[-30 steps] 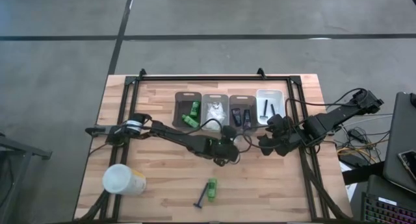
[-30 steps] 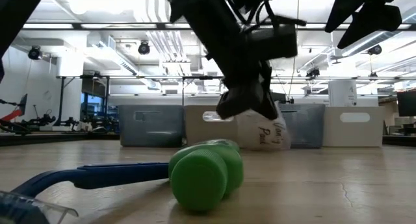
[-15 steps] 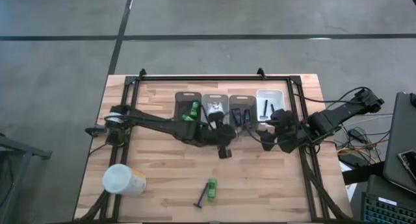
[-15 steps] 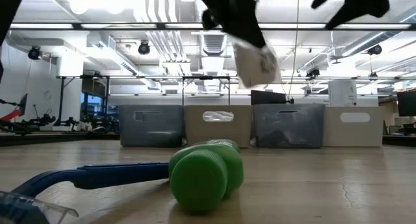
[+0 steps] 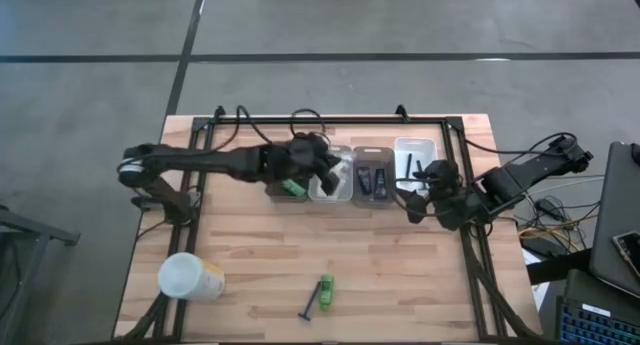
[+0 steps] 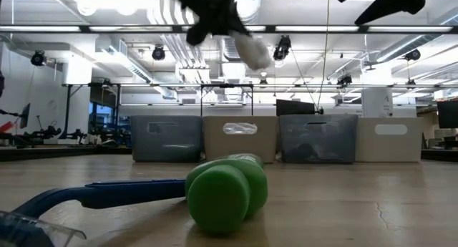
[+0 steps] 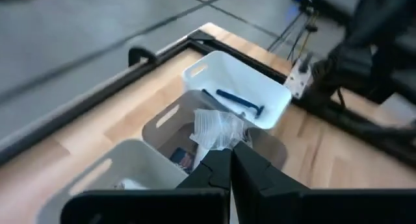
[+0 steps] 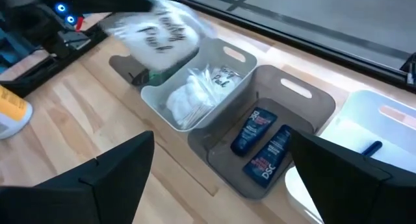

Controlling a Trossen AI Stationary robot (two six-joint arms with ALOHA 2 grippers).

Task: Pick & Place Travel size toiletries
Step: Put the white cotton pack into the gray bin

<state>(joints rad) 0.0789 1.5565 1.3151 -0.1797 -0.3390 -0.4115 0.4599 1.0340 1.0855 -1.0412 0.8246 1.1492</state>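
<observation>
My left gripper (image 5: 333, 169) hangs over the second bin (image 5: 322, 192) in the far row, shut on a white crinkly packet (image 7: 218, 128). The low view shows that packet (image 6: 250, 51) high in the air. More packets (image 8: 188, 97) lie in that bin. Green bottles (image 5: 294, 186) fill the first bin, black tubes (image 8: 263, 145) the third, and a blue razor (image 7: 239, 100) the white fourth. A loose green bottle (image 5: 325, 291) and a blue razor (image 5: 309, 307) lie near the table's near edge. My right gripper (image 5: 420, 200) is open, over the near edge of the white fourth bin. My left gripper pinches the white packet between its two fingers (image 7: 218, 172), at the packet's near edge (image 7: 221, 146). The packet is lifted clear, sticking out past the fingertips above the bins. One layer or several, I cannot tell.
A large white cylinder (image 5: 188, 277) with a yellowish base lies at the table's near left. A black frame rail (image 5: 330, 119) runs along the far edge behind the bins. Bare wood (image 5: 260, 255) spreads between the bins and the loose items.
My left gripper has risen from the table's middle and swung toward the far edge until it is over the second bin. It has stayed shut and carried the white packet, lifted clear, along with it. The loose green bottle and razor have not moved.
</observation>
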